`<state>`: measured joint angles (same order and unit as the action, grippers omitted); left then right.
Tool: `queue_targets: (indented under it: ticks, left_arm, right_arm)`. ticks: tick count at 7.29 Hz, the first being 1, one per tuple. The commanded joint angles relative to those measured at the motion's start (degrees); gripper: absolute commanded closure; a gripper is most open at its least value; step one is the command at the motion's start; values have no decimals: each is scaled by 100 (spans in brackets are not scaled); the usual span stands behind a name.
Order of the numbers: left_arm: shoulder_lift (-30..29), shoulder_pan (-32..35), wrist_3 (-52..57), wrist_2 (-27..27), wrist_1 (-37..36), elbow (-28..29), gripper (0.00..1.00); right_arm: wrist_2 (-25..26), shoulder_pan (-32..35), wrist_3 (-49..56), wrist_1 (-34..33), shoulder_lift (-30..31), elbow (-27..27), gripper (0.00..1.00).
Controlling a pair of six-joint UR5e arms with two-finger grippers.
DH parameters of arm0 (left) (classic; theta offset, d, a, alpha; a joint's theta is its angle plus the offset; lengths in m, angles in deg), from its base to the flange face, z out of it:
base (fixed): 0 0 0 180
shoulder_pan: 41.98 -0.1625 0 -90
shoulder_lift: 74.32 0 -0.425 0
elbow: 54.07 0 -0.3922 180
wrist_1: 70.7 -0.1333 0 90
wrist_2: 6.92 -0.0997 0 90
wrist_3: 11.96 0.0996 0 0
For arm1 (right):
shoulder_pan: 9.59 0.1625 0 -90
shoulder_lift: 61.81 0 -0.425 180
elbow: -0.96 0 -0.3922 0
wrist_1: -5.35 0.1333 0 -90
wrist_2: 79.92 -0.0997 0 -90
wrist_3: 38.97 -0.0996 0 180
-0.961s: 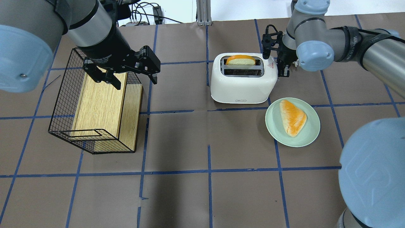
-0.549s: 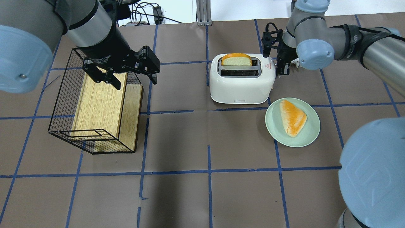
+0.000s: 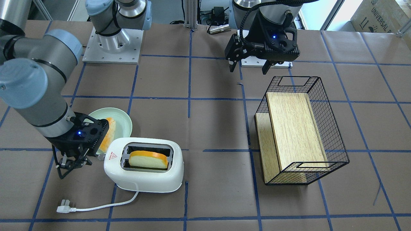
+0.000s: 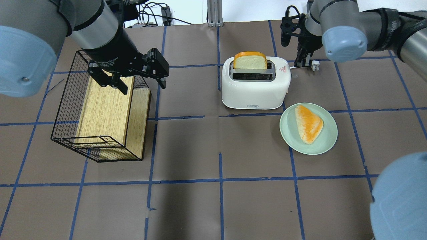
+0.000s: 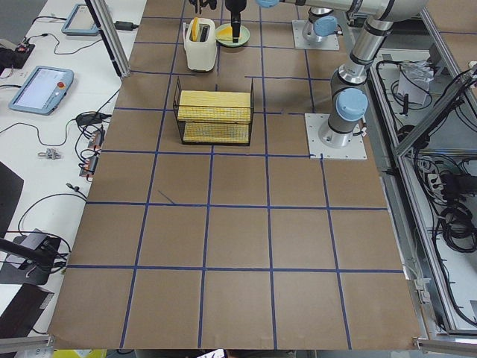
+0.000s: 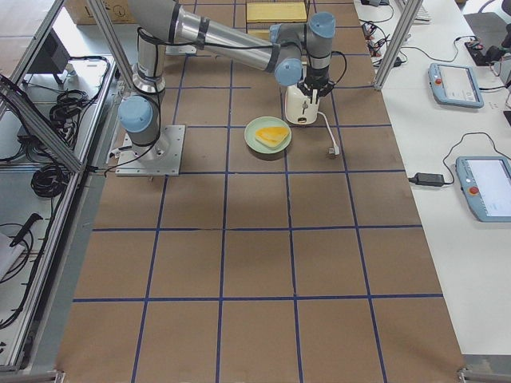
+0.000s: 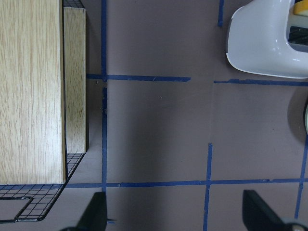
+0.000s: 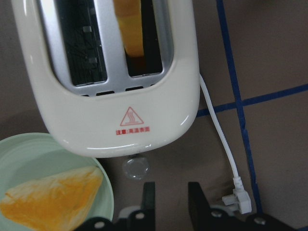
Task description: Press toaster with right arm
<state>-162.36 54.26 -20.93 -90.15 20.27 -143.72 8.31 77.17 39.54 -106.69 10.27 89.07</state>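
Spanning a brown table (image 4: 220, 206) gridded in blue tape, two robot arms hang over opposite halves, both cut off at the overhead view's edges. The left arm (image 4: 96, 30) holds its left gripper (image 4: 141, 83) high near a black wire basket (image 4: 63, 110) of wooden boards (image 4: 103, 106), with its jaws spread wide and empty. The right arm (image 4: 345, 40) reaches to the toaster (image 4: 255, 90), which stands right of table centre, just beside a green plate (image 4: 325, 148). The right gripper (image 8: 172, 195) hovers just off the toaster's sticker end, its prongs drawn narrow and gripping nothing. Below the sticker only a small clear knob (image 8: 136, 168) shows, and the lever cannot be made out. One bread slice (image 4: 250, 61) stands in the far slot and a second piece (image 4: 308, 123) lies on the plate. The white plug (image 3: 62, 210) lies loose on the table; from overhead it is half hidden behind the right gripper.
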Motion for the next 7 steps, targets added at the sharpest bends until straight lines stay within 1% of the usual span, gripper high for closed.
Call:
queue_targets:
  ticks: [1,2,3,4,5,7]
  left_arm:
    - [-3,0,0,0,0,0,0]
    - [-3,0,0,0,0,0,0]
    - [-3,0,0,0,0,0,0]
    - [-3,0,0,0,0,0,0]
    - [-3,0,0,0,0,0,0]
    - [-3,0,0,0,0,0,0]
  right_arm:
    - [-68,7,-1498,936,788,-40,1]
    - [-129,7,-1784,1104,1130,-40,1]
    - [-52,16,-2326,1532,1395,-40,2]
    - [-51,42,-3306,1641,1615,47,2]
    - [-94,156,-4516,1686,1756,179,1]
    - [-51,218,-5175,1660,1976,469,1]
